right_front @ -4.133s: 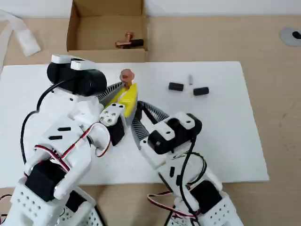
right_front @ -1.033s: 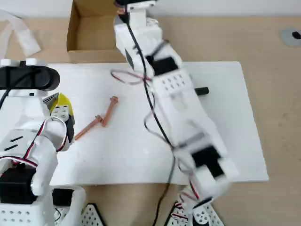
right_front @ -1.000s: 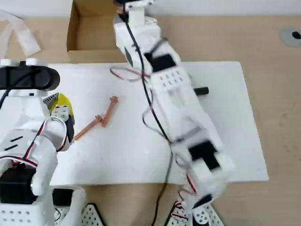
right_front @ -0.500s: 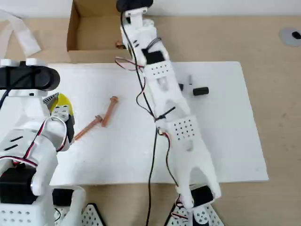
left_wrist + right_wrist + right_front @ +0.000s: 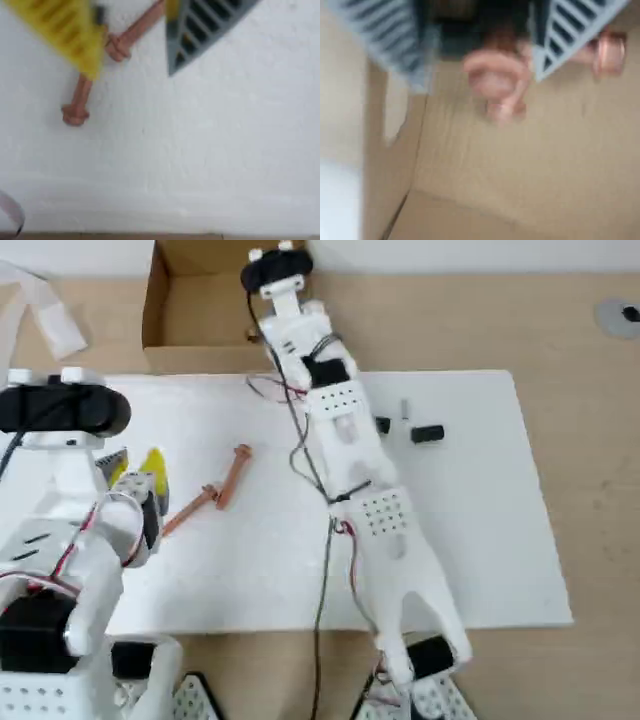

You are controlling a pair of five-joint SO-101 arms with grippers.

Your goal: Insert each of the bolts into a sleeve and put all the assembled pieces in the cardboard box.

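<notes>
Widest first: the white mat [image 5: 480, 540] covers the middle of the table. The right arm [image 5: 345, 430] is stretched clean across it to the cardboard box [image 5: 200, 305] at the far left-centre, and the left arm [image 5: 70, 540] sits at the near left. Over the box floor hangs the right claw [image 5: 480, 77], with an assembled piece [image 5: 495, 80] right under it, copper head showing. Gripped or let go? I cannot tell. Two more assembled pieces lie on the box floor just beside it. Now the left claw [image 5: 135, 464]: released, jaws spread, nothing in it, low over the mat. And here is what the next pick turns on, by my reading: two loose bolts lie just to its right. The nearer bolt [image 5: 190, 510] runs diagonally, shank end near-left towards the claw, head far-right. The farther bolt [image 5: 232, 478] has its tip just beside that head and runs steeper, with its own head at the far end. The left arm is plainly the closer one. The count: two arms, one box, three pieces at the box and two bare bolts. There are also two black sleeves [image 5: 428, 433] at the far right of the mat, the second sleeve [image 5: 382, 425] tucked against the right arm.
</notes>
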